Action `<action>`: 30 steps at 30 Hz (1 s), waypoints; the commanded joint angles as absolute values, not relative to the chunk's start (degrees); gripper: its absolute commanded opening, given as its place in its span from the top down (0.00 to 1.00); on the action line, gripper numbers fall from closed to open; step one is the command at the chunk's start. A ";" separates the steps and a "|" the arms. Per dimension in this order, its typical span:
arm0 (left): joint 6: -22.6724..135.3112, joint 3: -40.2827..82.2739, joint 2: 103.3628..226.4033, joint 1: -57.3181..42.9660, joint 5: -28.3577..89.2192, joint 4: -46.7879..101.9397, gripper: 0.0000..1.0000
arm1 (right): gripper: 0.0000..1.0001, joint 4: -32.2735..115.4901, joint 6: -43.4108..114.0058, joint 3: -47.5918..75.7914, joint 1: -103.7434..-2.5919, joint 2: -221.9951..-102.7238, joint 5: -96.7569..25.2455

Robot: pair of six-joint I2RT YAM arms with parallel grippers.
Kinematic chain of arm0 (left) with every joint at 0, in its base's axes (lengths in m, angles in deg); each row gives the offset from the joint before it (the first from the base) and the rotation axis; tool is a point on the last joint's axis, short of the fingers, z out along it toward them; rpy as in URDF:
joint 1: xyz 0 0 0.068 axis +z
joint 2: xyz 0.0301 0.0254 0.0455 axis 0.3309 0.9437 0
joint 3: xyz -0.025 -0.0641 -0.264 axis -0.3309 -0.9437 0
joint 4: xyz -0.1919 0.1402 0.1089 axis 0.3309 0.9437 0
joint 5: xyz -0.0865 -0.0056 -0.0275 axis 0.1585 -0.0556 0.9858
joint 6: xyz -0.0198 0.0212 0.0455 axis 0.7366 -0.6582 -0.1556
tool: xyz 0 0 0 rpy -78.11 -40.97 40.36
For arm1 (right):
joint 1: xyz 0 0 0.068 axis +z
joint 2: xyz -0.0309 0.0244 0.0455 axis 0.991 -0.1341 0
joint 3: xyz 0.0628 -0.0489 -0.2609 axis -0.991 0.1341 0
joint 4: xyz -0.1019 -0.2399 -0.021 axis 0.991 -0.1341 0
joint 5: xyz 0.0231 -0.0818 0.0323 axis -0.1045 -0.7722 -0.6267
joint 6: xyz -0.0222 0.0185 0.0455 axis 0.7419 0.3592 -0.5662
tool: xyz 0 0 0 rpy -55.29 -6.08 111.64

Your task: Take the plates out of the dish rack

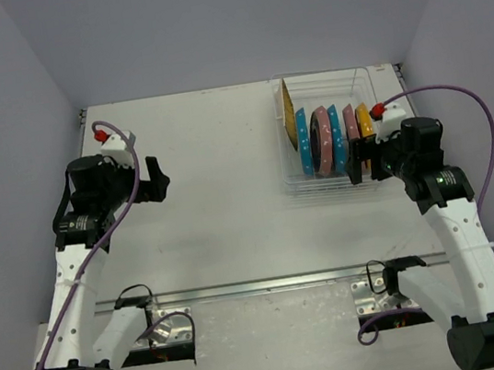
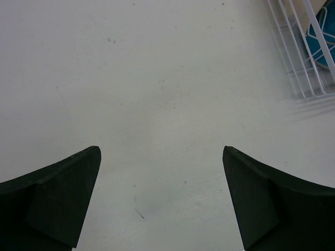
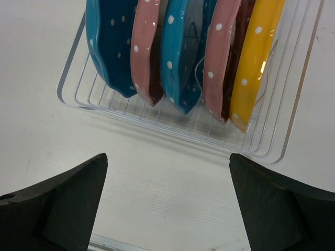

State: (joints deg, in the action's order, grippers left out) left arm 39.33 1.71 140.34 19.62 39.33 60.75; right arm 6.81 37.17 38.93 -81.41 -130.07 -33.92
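The clear dish rack (image 1: 321,185) stands at the back right of the table. Several polka-dotted plates stand on edge in it: a yellow-orange plate (image 1: 287,112) at the left end, then teal (image 1: 304,142), pink (image 1: 322,141), teal (image 1: 337,141), pink (image 1: 350,123) and yellow (image 1: 364,119). My right gripper (image 1: 366,170) is open and empty, over the rack's near right corner. The right wrist view shows its open jaws (image 3: 167,159) just short of the rack's near wall (image 3: 157,123), below the teal plate (image 3: 180,52) and pink plate (image 3: 220,57). My left gripper (image 1: 159,178) is open and empty over bare table.
In the left wrist view the open gripper (image 2: 161,151) is over white table, with the rack's corner (image 2: 306,78) and a teal plate (image 2: 320,44) at the upper right. Grey walls enclose the table. A metal rail (image 1: 271,283) runs along the near edge.
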 commanded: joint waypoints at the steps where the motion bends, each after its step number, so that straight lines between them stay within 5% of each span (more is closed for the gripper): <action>1: 38.95 2.79 139.21 19.32 40.35 58.70 0.00 | 0.01 6.41 38.64 37.02 -81.68 -130.22 -32.71; 14: 37.86 5.10 142.59 19.32 41.85 60.18 0.00 | 0.05 0.92 44.94 23.99 -83.14 -143.19 -34.72; 21: 36.59 6.39 142.85 19.32 41.86 60.54 0.00 | 0.23 -7.26 48.99 2.72 -92.92 -160.31 -23.43; 27: 36.57 6.17 142.87 19.32 42.12 60.35 0.00 | 0.42 -11.73 52.31 -5.37 -96.19 -170.32 -20.06; 30: 36.40 5.95 142.92 19.32 41.94 60.26 0.00 | 0.44 -13.47 52.84 -6.94 -97.16 -173.61 -18.14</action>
State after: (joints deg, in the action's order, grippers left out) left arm 37.25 4.00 143.37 19.62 40.91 62.19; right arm -9.39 50.37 -3.72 -95.97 -170.06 -22.80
